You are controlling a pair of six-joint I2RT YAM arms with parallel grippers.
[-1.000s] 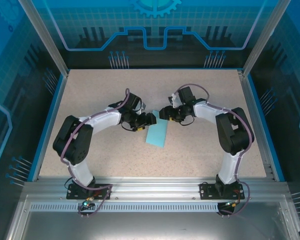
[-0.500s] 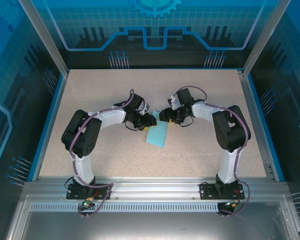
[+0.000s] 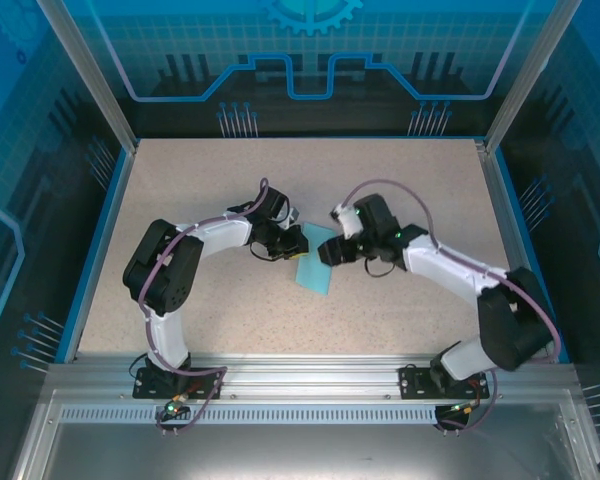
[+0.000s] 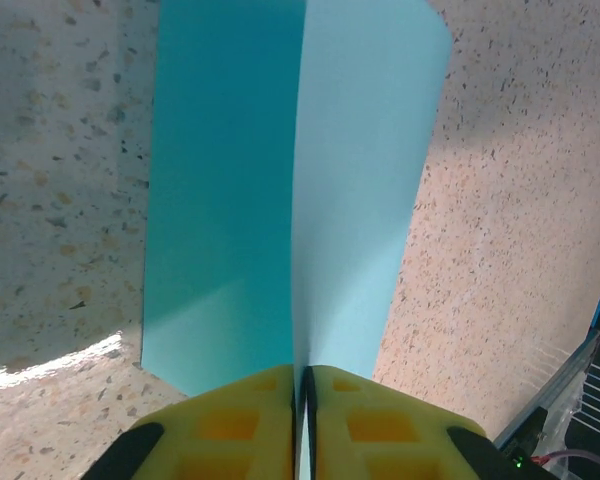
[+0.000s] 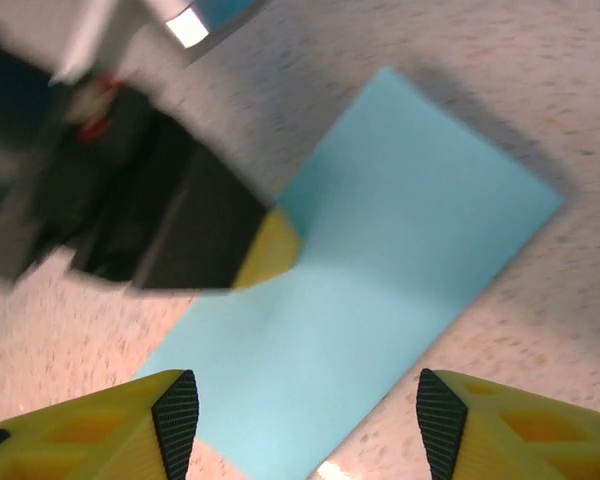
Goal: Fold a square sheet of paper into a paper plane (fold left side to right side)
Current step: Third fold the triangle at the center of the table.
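The turquoise square sheet of paper (image 3: 316, 270) lies in the middle of the table, folded over into a narrow rectangle. My left gripper (image 3: 299, 243) is at the middle of its left edge. In the left wrist view the yellow fingers (image 4: 250, 420) are shut on an edge of the paper (image 4: 230, 200), and the gripper's tip (image 4: 303, 385) pinches a lifted layer. My right gripper (image 3: 328, 252) hovers over the sheet's far right part, open. In the right wrist view the paper (image 5: 380, 310) lies flat between its spread fingertips (image 5: 175, 415), and the gripper (image 5: 305, 425) holds nothing.
The speckled beige table (image 3: 200, 190) is bounded by a blue rim (image 3: 98, 240) and metal posts. The left gripper's black body and yellow tip (image 5: 268, 252) lie close in front of the right gripper. An aluminium rail (image 3: 300, 375) runs along the near edge.
The right arm has swung its elbow out to the right and stretched low, and its gripper has shifted slightly nearer over the paper. The left gripper has closed on the paper.
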